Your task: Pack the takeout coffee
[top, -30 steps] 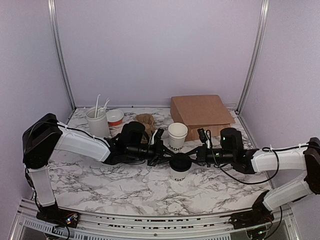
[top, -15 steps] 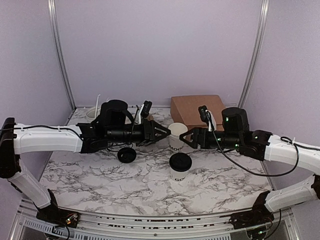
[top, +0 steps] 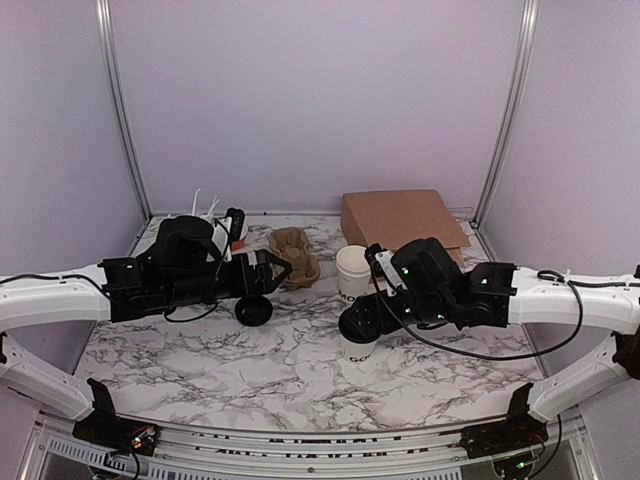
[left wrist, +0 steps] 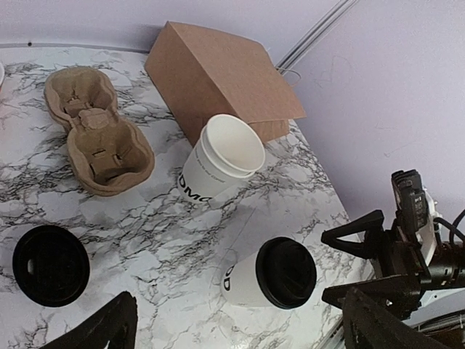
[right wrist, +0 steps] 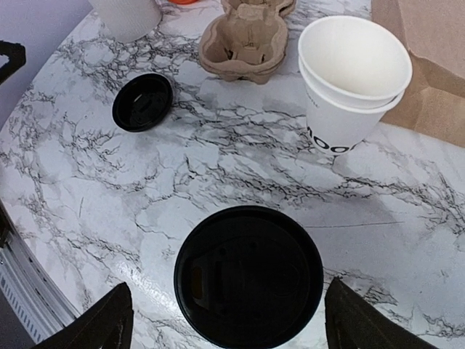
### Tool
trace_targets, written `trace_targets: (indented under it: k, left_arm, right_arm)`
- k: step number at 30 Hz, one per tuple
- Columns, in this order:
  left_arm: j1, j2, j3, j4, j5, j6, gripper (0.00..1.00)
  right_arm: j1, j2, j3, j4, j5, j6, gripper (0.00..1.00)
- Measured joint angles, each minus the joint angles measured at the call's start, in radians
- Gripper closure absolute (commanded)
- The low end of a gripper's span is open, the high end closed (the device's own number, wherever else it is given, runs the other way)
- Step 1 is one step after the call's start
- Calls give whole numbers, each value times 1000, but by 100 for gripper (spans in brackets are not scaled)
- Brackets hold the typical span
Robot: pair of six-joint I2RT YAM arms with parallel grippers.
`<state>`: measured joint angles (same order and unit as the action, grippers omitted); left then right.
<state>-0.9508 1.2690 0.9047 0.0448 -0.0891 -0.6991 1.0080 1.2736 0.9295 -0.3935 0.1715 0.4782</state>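
Takeout coffee, a small white paper cup with black lettering and a black plastic dome lid, stands upright near the middle of the white marble worktop, slightly toward its near edge. The right gripper hangs over it, fingers spread apart, gripping nothing. Stacked lidless white paper cups stand just behind, before a brown paper bag by the far right corner. The left gripper, fingers also apart and empty, hangs near a loose flat black lid and a brown pulp cup carrier.
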Motion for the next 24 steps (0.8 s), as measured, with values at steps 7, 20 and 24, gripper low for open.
trace_targets:
  k: [7, 20, 24]
  left_arm:
    - [0, -30, -14, -50, -70, 26, 1]
    - [0, -28, -14, -76, -85, 35, 1]
    - [0, -28, -14, -76, -85, 34, 1]
  right_arm:
    - [17, 71, 13, -45, 71, 0, 12]
    - [31, 127, 58, -69, 116, -2, 15]
    - [42, 148, 72, -82, 129, -5, 17]
